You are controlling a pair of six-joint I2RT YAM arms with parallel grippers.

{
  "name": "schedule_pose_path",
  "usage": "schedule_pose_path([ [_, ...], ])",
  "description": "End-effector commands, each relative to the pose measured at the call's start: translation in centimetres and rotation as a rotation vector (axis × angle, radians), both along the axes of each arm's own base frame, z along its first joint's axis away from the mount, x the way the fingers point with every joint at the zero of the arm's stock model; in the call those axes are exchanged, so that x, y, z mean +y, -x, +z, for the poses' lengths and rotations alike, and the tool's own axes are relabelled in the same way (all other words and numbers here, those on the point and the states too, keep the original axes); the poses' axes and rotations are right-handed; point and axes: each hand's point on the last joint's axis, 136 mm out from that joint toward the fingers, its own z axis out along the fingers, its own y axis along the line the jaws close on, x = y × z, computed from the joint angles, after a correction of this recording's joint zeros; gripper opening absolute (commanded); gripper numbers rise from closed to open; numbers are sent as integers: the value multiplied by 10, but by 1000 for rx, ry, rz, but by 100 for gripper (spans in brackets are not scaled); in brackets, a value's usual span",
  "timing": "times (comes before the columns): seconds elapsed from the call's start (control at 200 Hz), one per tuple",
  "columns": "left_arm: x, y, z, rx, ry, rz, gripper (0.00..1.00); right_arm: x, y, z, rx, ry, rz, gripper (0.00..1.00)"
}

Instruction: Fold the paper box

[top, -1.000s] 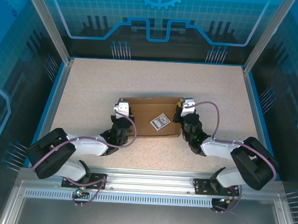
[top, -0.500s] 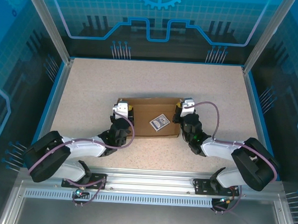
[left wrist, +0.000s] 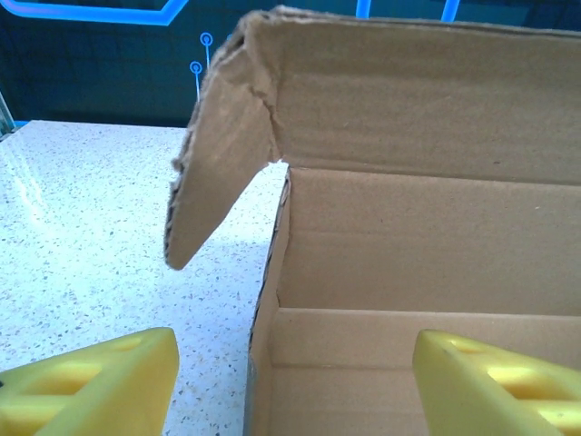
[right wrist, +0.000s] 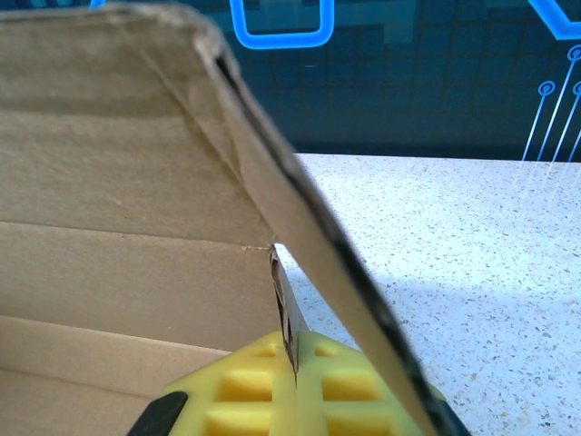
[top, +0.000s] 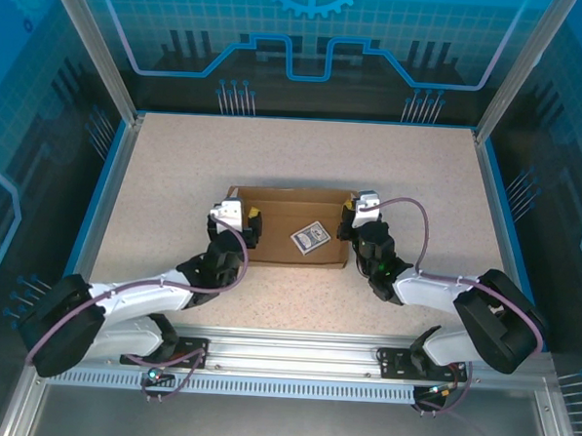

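The paper box (top: 286,213) is a shallow brown cardboard box in the middle of the table, with its back wall standing up. My left gripper (top: 246,222) is at its left end. It is open there, its yellow fingers (left wrist: 95,386) standing either side of the box's left side wall (left wrist: 265,336), one outside and one inside. A loose corner flap (left wrist: 218,150) hangs outward above that wall. My right gripper (top: 348,224) is at the right end, shut on the thin edge of the right side wall (right wrist: 283,295). A slanted flap (right wrist: 318,245) leans over the right gripper (right wrist: 295,381).
A small white-edged card with a dark picture (top: 310,239) lies inside the box on its floor. The speckled tabletop (top: 304,155) runs behind the box to a blue rim. Both arms reach in from the near edge rail (top: 293,360).
My left arm has stretched out lower and further left, and its gripper has shifted slightly left at the box's end. The box's left end moved a little left. The right gripper stays put.
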Motion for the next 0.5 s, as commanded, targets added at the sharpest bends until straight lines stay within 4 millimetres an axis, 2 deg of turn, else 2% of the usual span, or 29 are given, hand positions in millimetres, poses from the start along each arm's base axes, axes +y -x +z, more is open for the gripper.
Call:
schedule_pose_path([
  [0.0,-2,5,8,17,24,-27,72,3,15,-41,134,84,40,3],
  [0.495,11,16,47,0,46,-68,74,3,15,-42,138,96,43,1],
])
